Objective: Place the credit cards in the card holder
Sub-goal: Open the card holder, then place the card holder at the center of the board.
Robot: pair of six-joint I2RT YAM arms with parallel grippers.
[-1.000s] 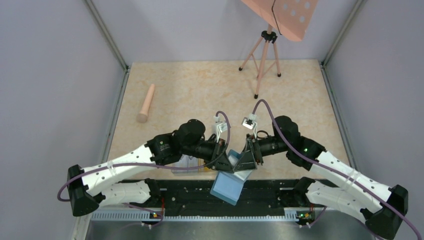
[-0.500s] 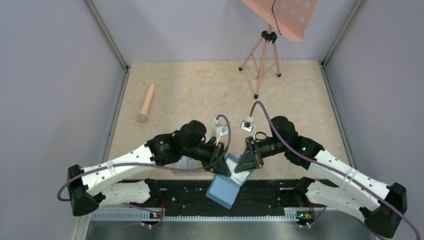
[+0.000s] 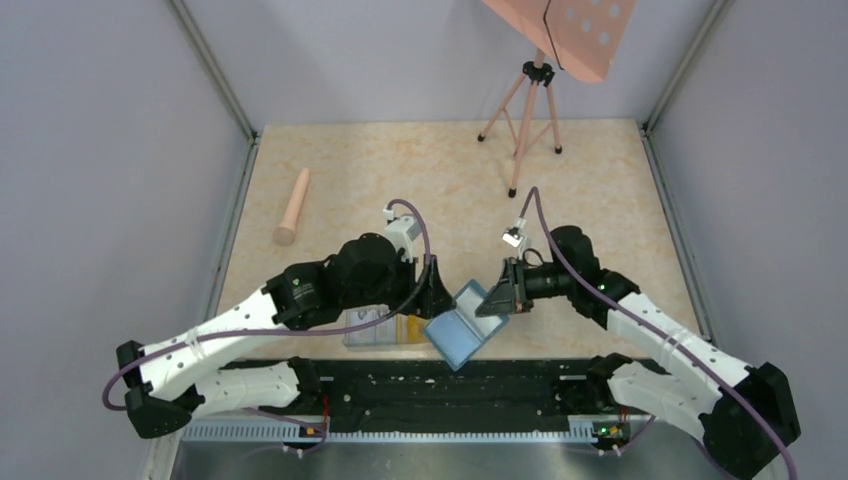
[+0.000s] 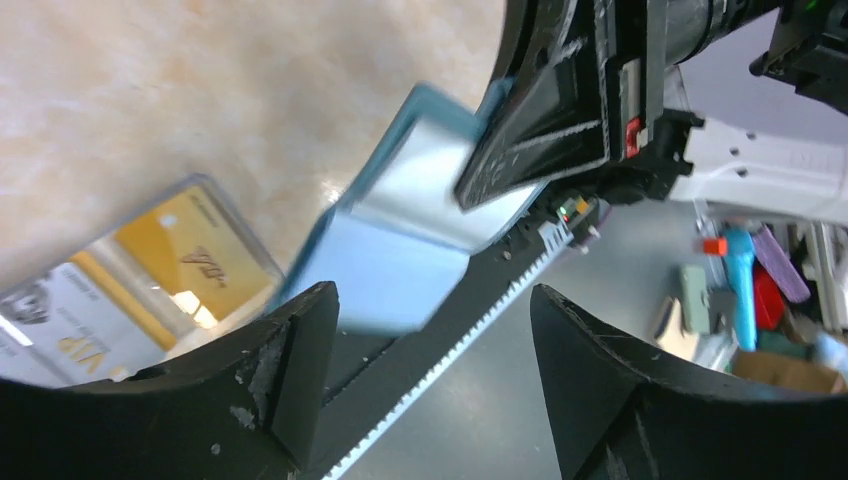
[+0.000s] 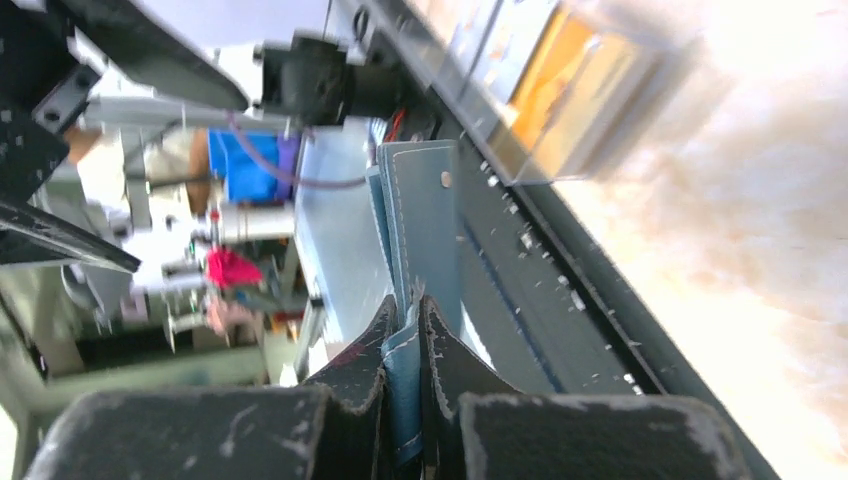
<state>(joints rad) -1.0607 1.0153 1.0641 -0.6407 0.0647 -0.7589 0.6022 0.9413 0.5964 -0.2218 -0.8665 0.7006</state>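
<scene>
We are watching the small teal-blue wallet-like card holder point(image 3: 458, 335), which is hanging tilted at the near edge of the pale marbled desk point(image 3: 420, 180), about midway along it. Its lower corner is reaching over the black rail point(image 3: 400, 385) that runs along that edge. The right tool point(image 3: 497, 300) is pinching the holder's upper edge, and we are seeing its fingers point(image 5: 350, 385) pressed together on the teal material. The left tool point(image 3: 434, 296) is hovering just beside the holder on the other side, its fingers point(image 4: 270, 370) spread wide and gripping nothing. The credit cards point(image 4: 180, 255), one yellow-orange and one pale, are lying inside a clear plastic rectangular box point(image 3: 372, 330) just beside the holder, toward the left edge. Well apart, a pale pink cylinder point(image 3: 293, 207) is lying near the left edge, and a pink tripod point(image 3: 524, 105) is standing by the far edge.
</scene>
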